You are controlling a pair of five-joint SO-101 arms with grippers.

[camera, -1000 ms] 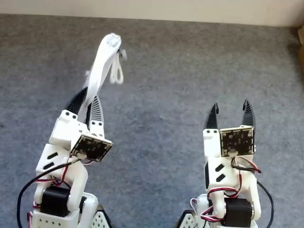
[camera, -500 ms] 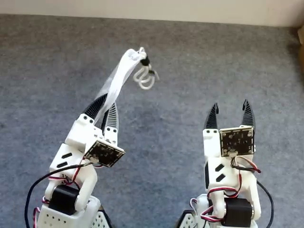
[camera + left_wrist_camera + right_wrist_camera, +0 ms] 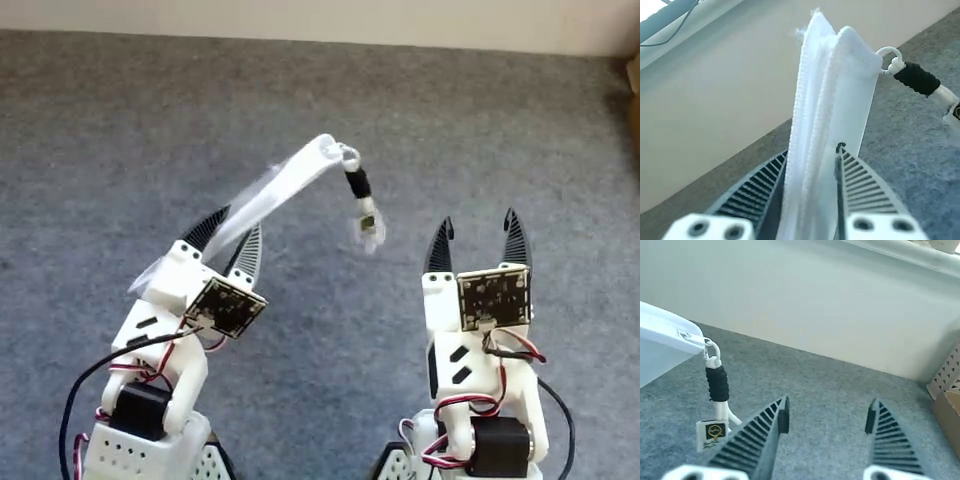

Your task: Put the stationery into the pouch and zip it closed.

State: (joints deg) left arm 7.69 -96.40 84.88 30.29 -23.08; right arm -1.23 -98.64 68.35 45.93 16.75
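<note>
Left tool [image 3: 235,225] pinches pouch [image 3: 290,180] around its middle; right tool [image 3: 479,222] spread.

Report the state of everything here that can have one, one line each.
pouch: held up in the air around its middle; cannot tell whether it is zipped.
zipper cord: dangling from one end of the pouch, with a small tag at its tip.
left gripper: jaws shut on the pouch.
right gripper: jaws open, nothing between them.
</note>
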